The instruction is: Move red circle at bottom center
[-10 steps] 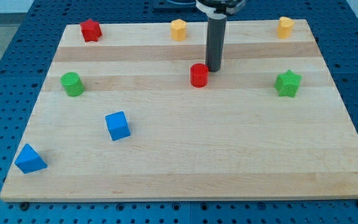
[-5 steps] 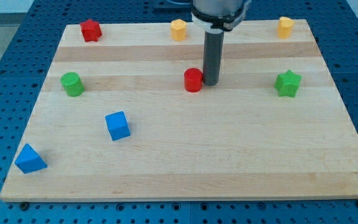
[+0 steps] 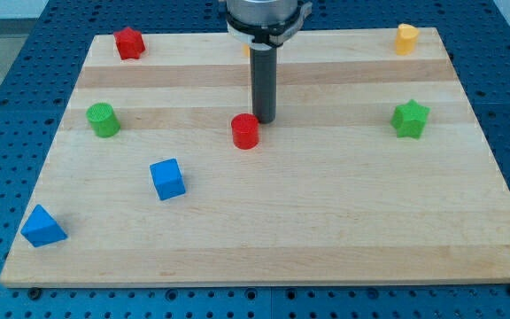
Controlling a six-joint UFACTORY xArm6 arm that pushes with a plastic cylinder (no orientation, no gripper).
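Note:
The red circle [image 3: 246,131] is a short red cylinder standing on the wooden board [image 3: 326,204], slightly left of centre and in the upper half. My tip [image 3: 264,120] is the lower end of the dark rod, just up and to the right of the red circle, touching or almost touching its edge. The rod rises to the arm's head at the view's top.
A red star-like block [image 3: 129,42] is at top left, a yellow block [image 3: 406,38] at top right. A green cylinder [image 3: 104,120] is at left, a green star [image 3: 410,119] at right. A blue cube [image 3: 167,178] and blue triangle [image 3: 42,227] lie lower left.
My tip moved left and slightly down, pushing the red circle left and down. The arm now hides the yellow block at top centre.

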